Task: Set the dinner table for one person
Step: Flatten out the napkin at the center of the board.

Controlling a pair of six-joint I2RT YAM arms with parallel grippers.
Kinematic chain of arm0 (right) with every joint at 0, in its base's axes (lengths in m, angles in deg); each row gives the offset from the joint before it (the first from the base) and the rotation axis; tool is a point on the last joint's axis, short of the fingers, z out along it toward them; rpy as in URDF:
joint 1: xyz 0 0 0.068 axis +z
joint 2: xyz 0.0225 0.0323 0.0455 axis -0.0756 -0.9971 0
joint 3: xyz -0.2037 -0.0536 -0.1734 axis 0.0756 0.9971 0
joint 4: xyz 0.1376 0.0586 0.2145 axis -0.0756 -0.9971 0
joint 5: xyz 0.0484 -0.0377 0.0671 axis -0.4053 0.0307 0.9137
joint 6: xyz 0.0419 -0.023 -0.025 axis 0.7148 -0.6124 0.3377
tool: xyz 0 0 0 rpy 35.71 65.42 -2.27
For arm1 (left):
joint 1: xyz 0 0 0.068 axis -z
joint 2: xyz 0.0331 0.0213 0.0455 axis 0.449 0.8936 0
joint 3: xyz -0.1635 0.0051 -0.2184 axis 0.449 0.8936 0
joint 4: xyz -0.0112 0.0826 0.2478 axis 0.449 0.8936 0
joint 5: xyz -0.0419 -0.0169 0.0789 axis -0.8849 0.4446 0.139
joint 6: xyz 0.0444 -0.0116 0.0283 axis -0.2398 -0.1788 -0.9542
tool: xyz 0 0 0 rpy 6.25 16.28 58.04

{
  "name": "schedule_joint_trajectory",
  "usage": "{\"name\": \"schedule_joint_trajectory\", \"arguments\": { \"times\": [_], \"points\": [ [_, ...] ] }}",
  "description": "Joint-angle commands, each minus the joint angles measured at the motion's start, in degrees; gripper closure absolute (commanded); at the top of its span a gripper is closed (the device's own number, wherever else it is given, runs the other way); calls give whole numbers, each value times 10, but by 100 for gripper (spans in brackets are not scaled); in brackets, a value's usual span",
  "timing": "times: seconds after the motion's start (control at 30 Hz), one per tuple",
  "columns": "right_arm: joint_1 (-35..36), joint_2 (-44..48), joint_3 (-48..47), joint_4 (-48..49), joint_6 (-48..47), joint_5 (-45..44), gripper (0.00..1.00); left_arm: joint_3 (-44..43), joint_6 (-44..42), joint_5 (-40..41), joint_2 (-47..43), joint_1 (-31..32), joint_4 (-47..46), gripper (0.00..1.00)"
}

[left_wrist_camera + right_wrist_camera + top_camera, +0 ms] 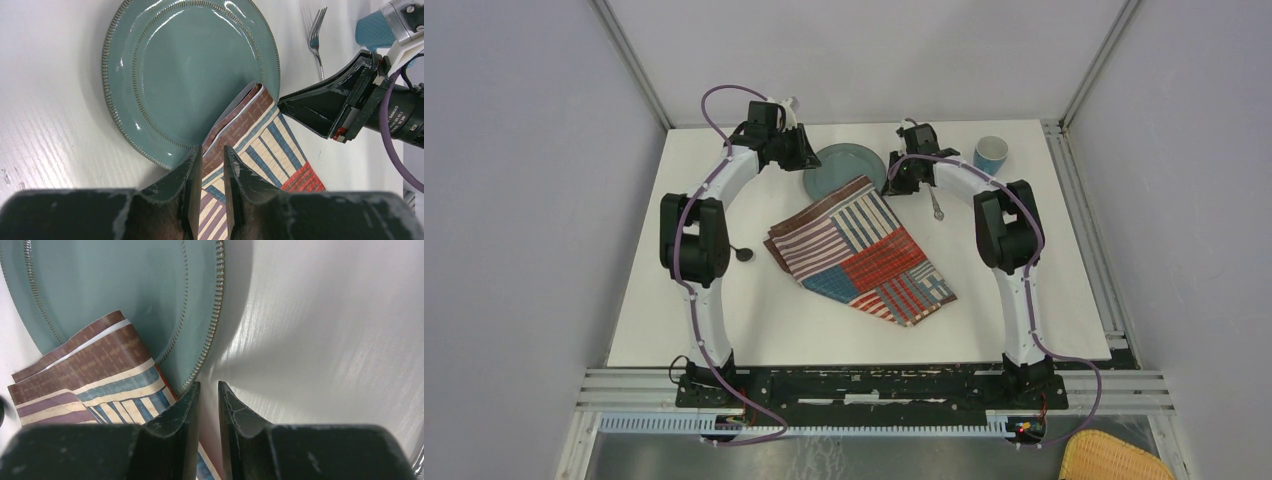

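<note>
Barely begun: the placemat (pixel 864 250) overlaps the plate (pixel 844 165), with the fork (pixel 936 205) and cup (pixel 990 154) beside the plate, while the left gripper (pixel 212 150) holds nothing and the right gripper (pixel 208 385) is at the placemat's edge.

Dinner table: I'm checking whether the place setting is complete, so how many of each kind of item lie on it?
Teal plate: 1
Patchwork placemat: 1
Blue cup: 1
Fork: 1
Small dark utensil, maybe a spoon: 1
Total on the dinner table: 5
</note>
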Motion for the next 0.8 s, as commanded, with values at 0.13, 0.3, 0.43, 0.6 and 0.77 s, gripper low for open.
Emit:
{"name": "schedule_joint_trajectory", "arguments": {
  "times": [0.13, 0.3, 0.43, 0.6, 0.77],
  "points": [
    [28, 6, 6, 5, 1, 33, 77, -12, -7, -8, -23, 0, -4, 71],
    [50, 28, 21, 5, 10, 51, 80, -12, -5, -10, -18, 1, -7, 71],
    [59, 52, 43, 10, 16, 62, 82, -10, -5, -14, -13, 1, -10, 71],
    [64, 84, 74, 16, 22, 72, 83, -9, -8, -25, -4, 1, -6, 71],
    [64, 109, 83, 18, 22, 80, 83, -16, -13, -70, 14, 0, 11, 71]
  ]
}}
